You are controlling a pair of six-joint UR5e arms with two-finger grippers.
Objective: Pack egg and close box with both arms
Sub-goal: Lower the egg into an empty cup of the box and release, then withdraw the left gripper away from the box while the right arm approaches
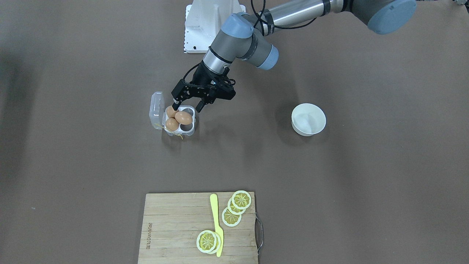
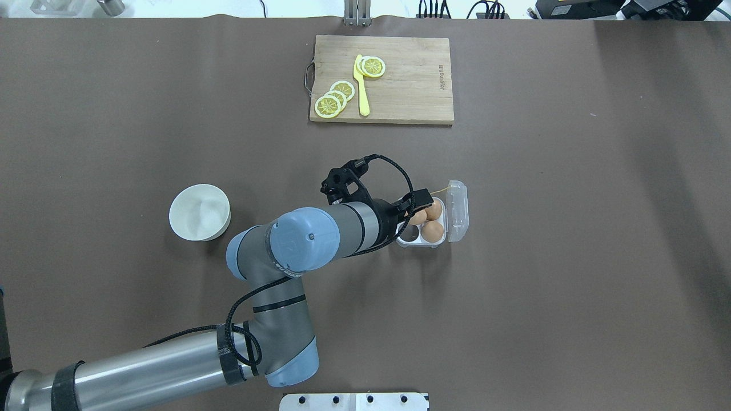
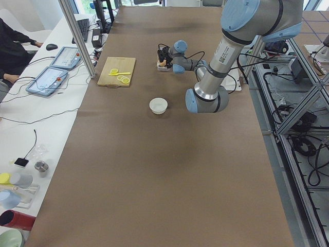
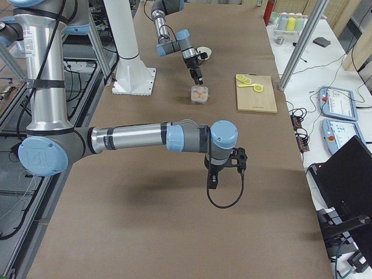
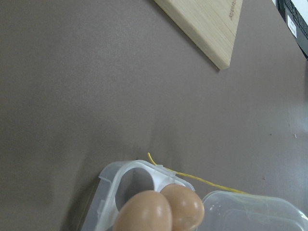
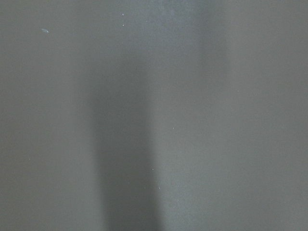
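Note:
The clear egg box [image 1: 190,129] stands open on the table, its lid [image 1: 156,109] folded back. Three brown eggs lie in it; one egg [image 1: 183,117] lies tilted across the cells nearest my left gripper. My left gripper [image 1: 187,109] hovers just above the box, open and empty, one finger [image 1: 176,105] near the far egg [image 1: 170,111]. The left wrist view shows two eggs [image 5: 144,214], the box rim [image 5: 109,177] and its yellow string [image 5: 202,181]. My right gripper [image 4: 213,183] shows only in the exterior right view, far from the box; it is open.
A white bowl [image 1: 308,119] stands on the table, well away from the box on my left arm's side. A wooden cutting board [image 1: 172,227] with lemon slices [image 1: 242,200] and a yellow knife [image 1: 217,223] lies at the far edge. The robot's white base [image 1: 205,25] is behind the box.

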